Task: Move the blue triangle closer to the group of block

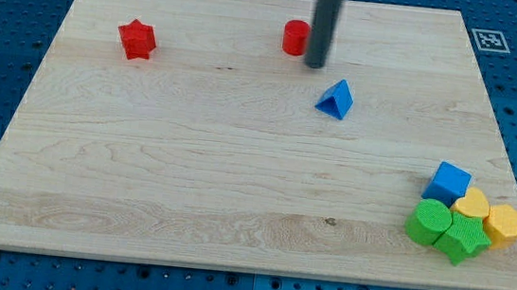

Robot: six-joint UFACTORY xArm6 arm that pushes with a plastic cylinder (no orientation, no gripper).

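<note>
The blue triangle (pixel 336 99) lies on the wooden board right of centre, in the upper half. My tip (pixel 316 65) is just above and left of it, a small gap apart, beside a red cylinder (pixel 294 37). The group of blocks sits at the bottom right: a blue cube (pixel 448 181), a yellow heart (pixel 472 203), a yellow hexagon (pixel 505 224), a green cylinder (pixel 428 222) and a green star-like block (pixel 462 239). The triangle is far from that group.
A red star (pixel 136 39) lies at the upper left of the board (pixel 191 158). A blue pegboard surface (pixel 0 63) surrounds the board. A marker tag (pixel 489 40) sits by the board's top right corner.
</note>
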